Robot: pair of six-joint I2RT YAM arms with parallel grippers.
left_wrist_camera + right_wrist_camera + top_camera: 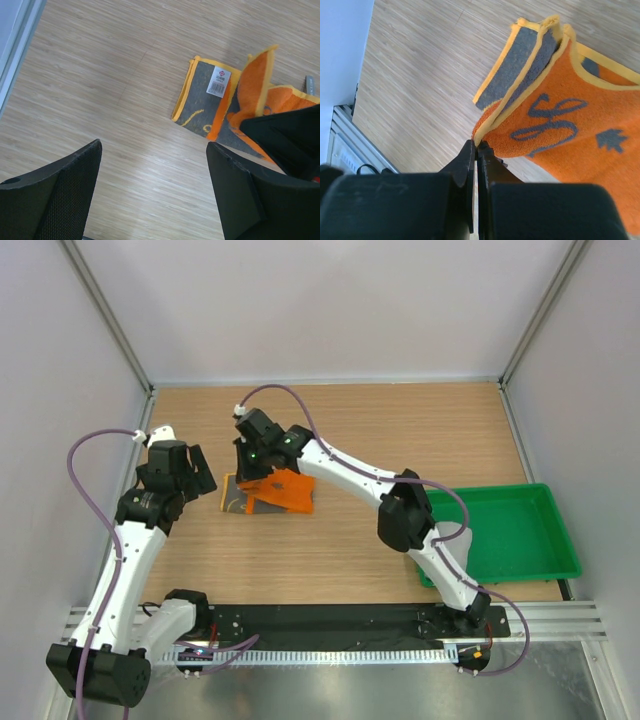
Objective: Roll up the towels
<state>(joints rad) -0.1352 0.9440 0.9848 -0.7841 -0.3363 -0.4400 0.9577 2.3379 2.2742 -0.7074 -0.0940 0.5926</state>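
Observation:
The dark grey towel [270, 493] with orange print, yellow edges and orange back lies left of the table's middle, partly folded over so its orange back faces up. My right gripper [248, 454] is shut on the towel's yellow edge [485, 131] and holds that corner lifted. The towel [215, 102] also shows in the left wrist view with a white label on it. My left gripper [192, 468] is open and empty, just left of the towel and apart from it; its fingers [235, 195] frame bare wood. The light grey towel lies in the left part of the green tray.
A green plastic tray [510, 530] stands at the right near edge of the wooden table [400, 430]. White walls enclose the table at the back and sides. A metal rail [350, 625] runs along the near edge.

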